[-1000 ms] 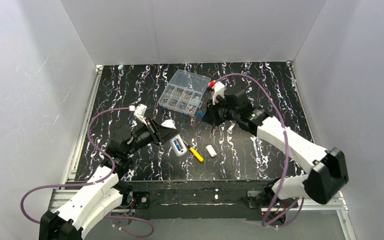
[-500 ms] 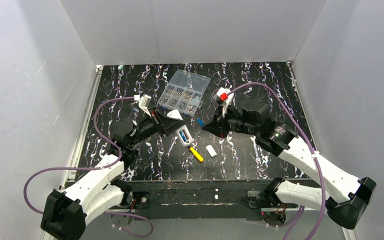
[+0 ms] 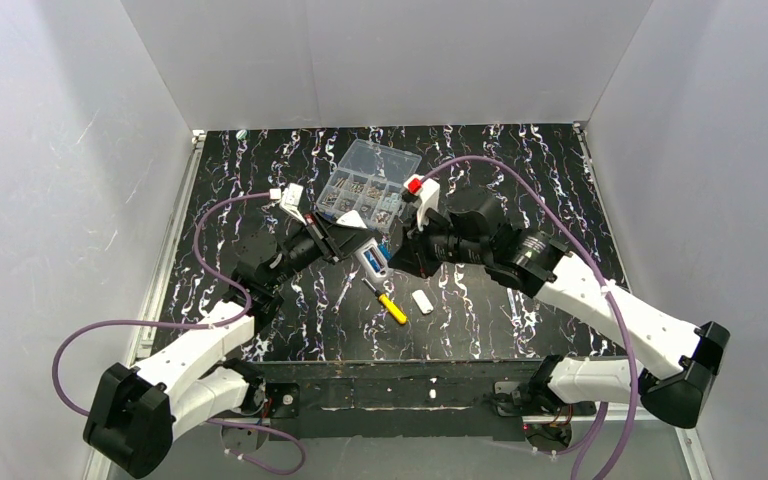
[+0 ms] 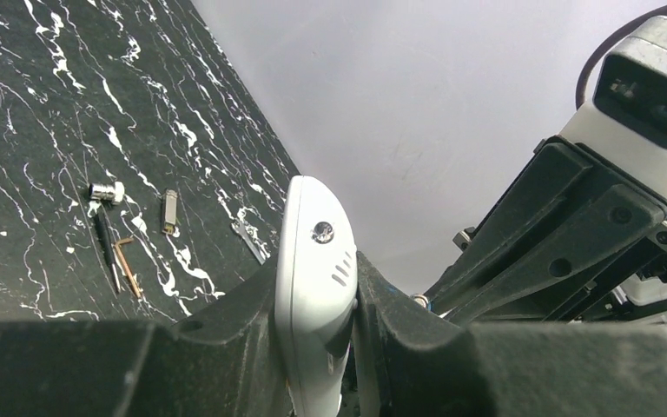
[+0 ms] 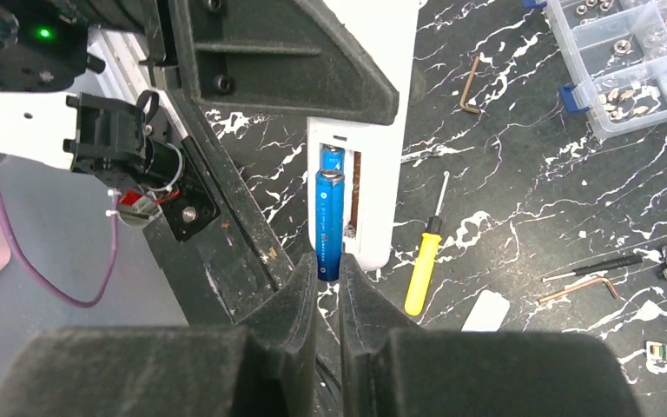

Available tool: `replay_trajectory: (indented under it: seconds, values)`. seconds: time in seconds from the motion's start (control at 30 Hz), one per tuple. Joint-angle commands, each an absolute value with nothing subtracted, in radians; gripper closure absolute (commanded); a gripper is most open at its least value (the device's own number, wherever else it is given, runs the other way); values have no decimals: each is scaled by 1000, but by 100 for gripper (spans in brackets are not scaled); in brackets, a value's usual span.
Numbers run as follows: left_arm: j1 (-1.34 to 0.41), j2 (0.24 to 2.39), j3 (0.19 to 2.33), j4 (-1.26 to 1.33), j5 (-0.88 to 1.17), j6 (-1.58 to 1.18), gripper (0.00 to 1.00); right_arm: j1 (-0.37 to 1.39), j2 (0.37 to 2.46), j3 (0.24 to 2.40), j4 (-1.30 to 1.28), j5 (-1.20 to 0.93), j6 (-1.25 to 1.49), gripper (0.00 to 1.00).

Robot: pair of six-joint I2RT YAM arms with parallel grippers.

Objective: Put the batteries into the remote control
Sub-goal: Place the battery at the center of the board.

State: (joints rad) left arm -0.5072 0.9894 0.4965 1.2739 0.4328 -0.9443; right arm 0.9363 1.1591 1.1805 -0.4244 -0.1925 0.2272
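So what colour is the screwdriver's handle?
Yellow. The screwdriver handle shows clearest in the right wrist view.

Smooth white plastic remote control (image 5: 382, 174), glossy blue battery (image 5: 329, 217), clear shiny plastic box (image 5: 625, 69), yellow plastic-handled metal-shafted screwdriver (image 5: 421, 269), on a matt black, white-veined tabletop (image 5: 530, 200).

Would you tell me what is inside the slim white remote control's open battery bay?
One blue cylindrical battery lies inside the white remote; a second battery, pinched by the right gripper, overlaps it. Its near end shows between the fingertips.
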Motion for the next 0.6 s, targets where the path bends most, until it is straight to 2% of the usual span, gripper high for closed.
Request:
replay_trajectory:
  seconds: [0.0,0.27,0.57]
  values:
    - [-516,971,535,1380,389,-993,100,940,1190,1290,-493,-164,282,99]
    - [-519,1001,528,1490,397,-1017,100,940,1213,1359,-567,-169,284,99]
    - [-520,970,635,1514,725,-843,100,939,967,1212,-347,147,268,99]
